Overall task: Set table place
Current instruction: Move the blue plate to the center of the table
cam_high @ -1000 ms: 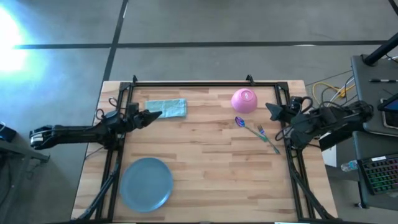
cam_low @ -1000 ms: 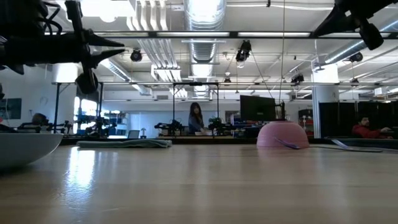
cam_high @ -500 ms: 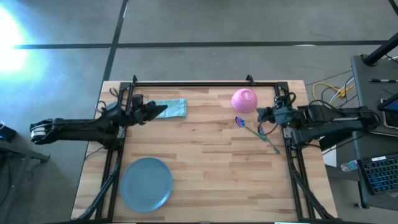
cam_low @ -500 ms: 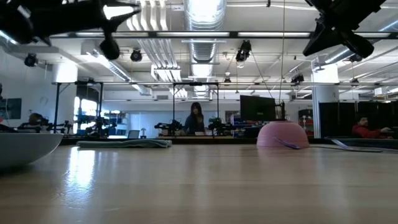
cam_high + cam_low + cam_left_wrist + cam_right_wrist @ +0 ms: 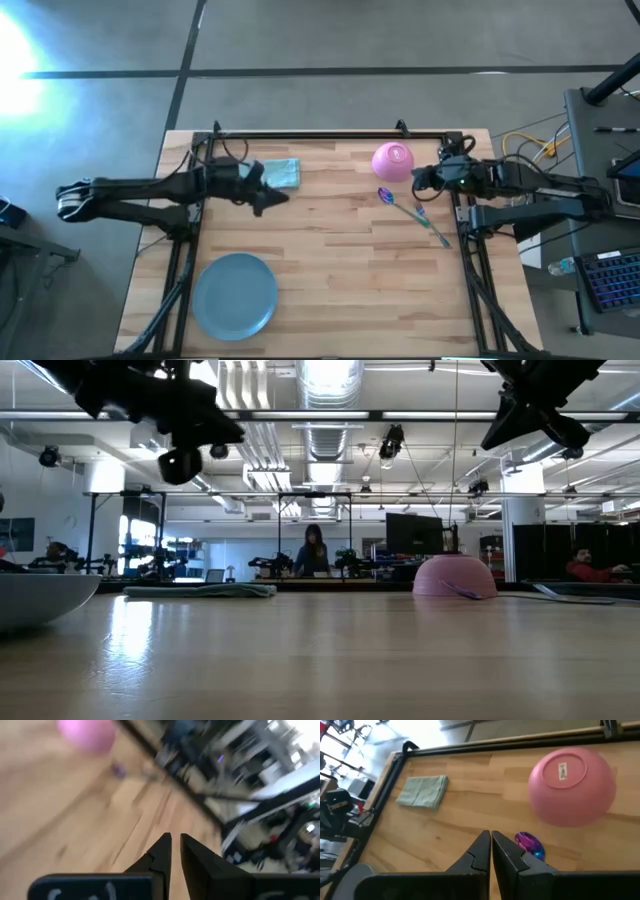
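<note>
The pink bowl [image 5: 393, 161] lies upside down on its rim near the table's far right; it also shows in the right wrist view [image 5: 570, 787] and the low view [image 5: 455, 575]. The purple-headed spoon [image 5: 386, 195] and the pale green fork [image 5: 430, 222] lie flat just near of it. The blue plate [image 5: 235, 294] rests at the near left. My left gripper [image 5: 278, 197] hovers shut above the table's left part, beside a green cloth [image 5: 280, 172]. My right gripper [image 5: 418, 180] hovers shut just right of the bowl and spoon [image 5: 530, 844].
The folded green cloth [image 5: 422, 791] lies at the far left. The black rail frame [image 5: 330, 133] runs along the table's far, left and right sides. Bare wood [image 5: 340, 270] spans the middle and near right. People and desks show in the room behind.
My left gripper has reached farther toward the table's right edge and a little toward the near edge, past the cloth. My right arm has sunk a little and now lies level, its gripper staying close beside the bowl and spoon. No object has moved.
</note>
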